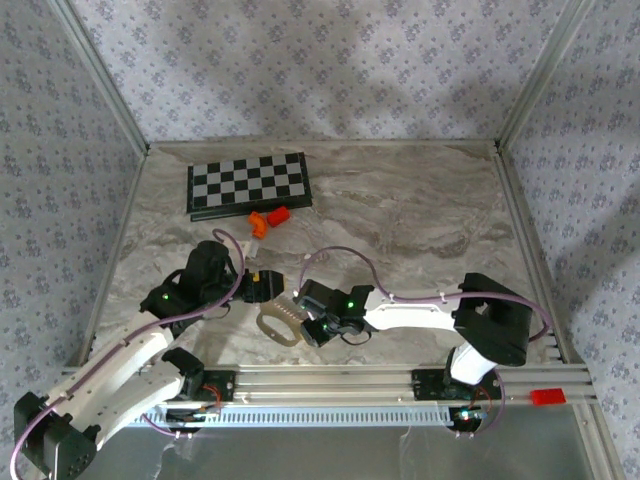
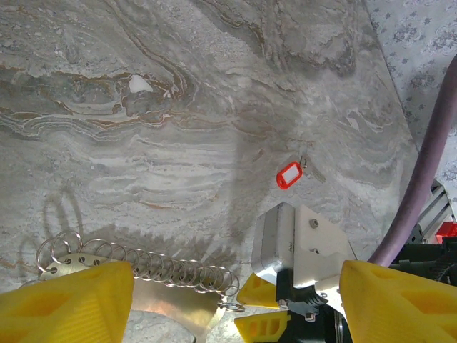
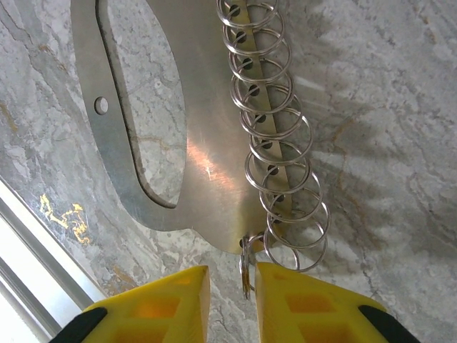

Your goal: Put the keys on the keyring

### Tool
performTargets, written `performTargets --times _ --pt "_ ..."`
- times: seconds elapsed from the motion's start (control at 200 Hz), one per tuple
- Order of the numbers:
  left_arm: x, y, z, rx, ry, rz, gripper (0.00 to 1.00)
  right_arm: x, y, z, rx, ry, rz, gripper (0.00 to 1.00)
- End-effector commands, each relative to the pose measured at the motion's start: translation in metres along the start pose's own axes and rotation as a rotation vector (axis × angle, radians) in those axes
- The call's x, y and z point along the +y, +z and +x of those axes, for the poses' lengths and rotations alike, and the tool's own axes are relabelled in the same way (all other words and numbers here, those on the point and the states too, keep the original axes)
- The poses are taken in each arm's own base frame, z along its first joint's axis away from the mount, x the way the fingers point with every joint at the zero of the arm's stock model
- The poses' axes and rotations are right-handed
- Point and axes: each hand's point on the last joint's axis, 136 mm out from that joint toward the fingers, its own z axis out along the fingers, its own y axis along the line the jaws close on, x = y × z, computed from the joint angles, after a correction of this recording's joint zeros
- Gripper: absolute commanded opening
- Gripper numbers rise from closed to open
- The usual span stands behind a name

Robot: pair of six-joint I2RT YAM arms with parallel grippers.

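The keyring, a small red tag (image 2: 289,175), lies flat on the marble to the right of both grippers. A tiny silver piece (image 2: 305,163) touches its upper end; I cannot tell whether it is a key or the wire ring. My right gripper (image 3: 232,293) (image 1: 305,331) sits at the end of a steel plate (image 3: 207,179) that carries a row of split rings (image 3: 275,121). The last ring (image 3: 245,268) stands edge-on between its yellow fingers, against the right finger, with a gap to the left one. My left gripper (image 2: 232,314) (image 1: 262,289) hovers wide open above the plate's other side.
An orange block and a red one lie in front of a checkerboard (image 1: 249,184) at the back. A red block (image 1: 547,396) rests on the front rail. The right arm's purple cable (image 2: 421,179) runs close to the left gripper.
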Motion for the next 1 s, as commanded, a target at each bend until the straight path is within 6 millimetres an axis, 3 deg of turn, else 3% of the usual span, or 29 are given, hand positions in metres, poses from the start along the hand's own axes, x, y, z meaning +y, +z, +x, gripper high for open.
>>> performTargets --times 0.0,0.995 --pt "-0.0061 -0.003 -0.004 -0.02 0.024 0.031 0.75 0.0013 0.0014 -0.0002 0.019 -0.016 0.013 0.23" --pt "-0.0084 -0.0075 -0.0065 -0.035 0.039 0.033 0.75 -0.0002 0.0043 0.0001 0.037 -0.028 0.026 0.11"
